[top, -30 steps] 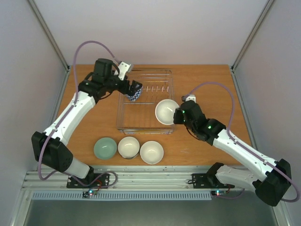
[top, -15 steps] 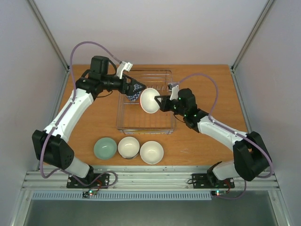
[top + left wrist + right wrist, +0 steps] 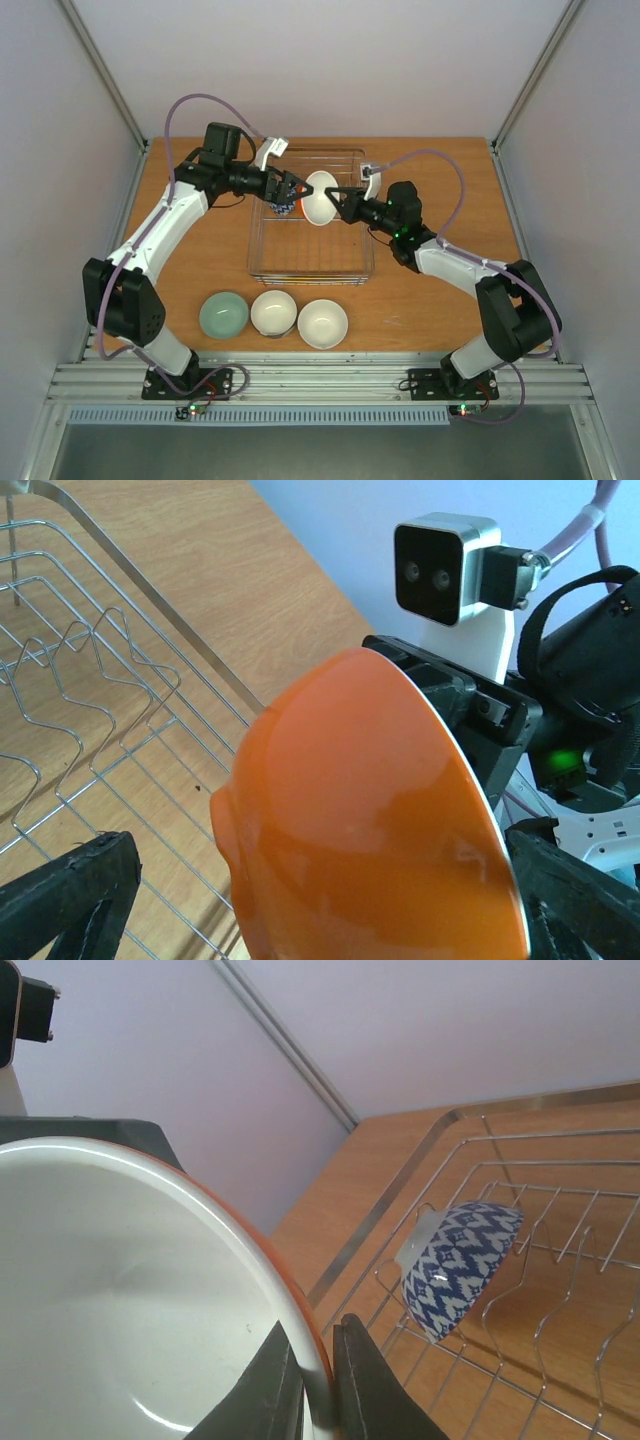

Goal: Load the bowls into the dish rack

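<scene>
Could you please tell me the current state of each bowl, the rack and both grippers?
Silvery wire dish rack: holding one bowl.
Blue-patterned bowl: in the rack, propped on edge among the tines.
Orange bowl with white inside: gripped at its rim, tipped on edge over the rack.
Pale green bowl, cream bowl, white bowl: upright on the wooden table, not loaded.
Left gripper: open.
Right gripper: shut on the orange bowl.
</scene>
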`<state>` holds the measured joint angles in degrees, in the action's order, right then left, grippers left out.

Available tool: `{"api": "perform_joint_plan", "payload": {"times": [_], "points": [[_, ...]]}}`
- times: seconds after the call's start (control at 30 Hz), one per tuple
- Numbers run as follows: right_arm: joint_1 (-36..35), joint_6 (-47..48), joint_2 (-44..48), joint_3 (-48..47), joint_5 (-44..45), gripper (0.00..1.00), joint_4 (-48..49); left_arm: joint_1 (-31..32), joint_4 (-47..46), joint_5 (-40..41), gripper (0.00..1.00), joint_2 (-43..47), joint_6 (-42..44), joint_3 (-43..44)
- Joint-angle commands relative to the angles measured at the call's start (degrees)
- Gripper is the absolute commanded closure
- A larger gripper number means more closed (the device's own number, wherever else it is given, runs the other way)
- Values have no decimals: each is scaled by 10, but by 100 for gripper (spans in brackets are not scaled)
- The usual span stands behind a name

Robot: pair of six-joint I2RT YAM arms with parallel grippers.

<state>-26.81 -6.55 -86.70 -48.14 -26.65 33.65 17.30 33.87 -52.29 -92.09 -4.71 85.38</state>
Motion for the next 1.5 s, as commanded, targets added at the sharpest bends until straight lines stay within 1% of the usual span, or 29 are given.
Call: {"api": "perform_joint_plan", "payload": {"times": [0.0,0.23,0.37,0.4,0.5,0.57,0.6,0.7,0.87,0.97,1.03,1.13,1.17,1.2,1.23,1.3,1.4,1.43,1.47], "points": [[11,-37,-16,-5,-36,99,103,-4,-3,-6,1,-2,-1,4],[27,-83,-70,-6,-60,99,206,-3,-11,-41,1,-9,-5,1],[38,-112,-99,-8,-68,99,253,-4,-13,-46,1,-15,-7,1],[39,-113,-103,-9,-66,99,257,-4,-13,-49,2,-15,-7,1],[40,-111,-109,-12,-66,99,261,-4,-12,-59,16,-21,-6,2],[40,-112,-113,-18,-70,99,262,-3,-11,-64,22,-27,-7,4],[40,-112,-114,-19,-71,99,264,-3,-11,-66,22,-31,-7,5],[40,-112,-116,-22,-72,99,265,-1,-8,-67,22,-41,-8,6],[40,-122,-125,-28,-82,99,278,3,-7,-62,14,-53,-7,8],[40,-129,-131,-28,-86,99,286,5,-8,-60,15,-55,-7,7],[40,-133,-134,-27,-89,99,292,6,-9,-62,25,-55,-7,7],[40,-136,-135,-28,-91,99,296,7,-11,-64,51,-56,-7,6],[40,-137,-136,-28,-91,99,297,7,-11,-65,58,-56,-7,6],[40,-139,-137,-28,-94,99,299,6,-11,-65,61,-56,-7,6],[40,-142,-138,-28,-96,99,302,7,-12,-65,62,-56,-7,5],[39,-148,-141,-28,-101,99,310,7,-13,-64,69,-57,-7,5],[40,-152,-142,-26,-103,99,317,7,-15,-60,95,-57,-6,4],[40,-151,-143,-24,-102,99,317,7,-15,-58,99,-57,-6,4],[40,-151,-143,-23,-102,99,318,7,-15,-57,99,-57,-6,4]]}}
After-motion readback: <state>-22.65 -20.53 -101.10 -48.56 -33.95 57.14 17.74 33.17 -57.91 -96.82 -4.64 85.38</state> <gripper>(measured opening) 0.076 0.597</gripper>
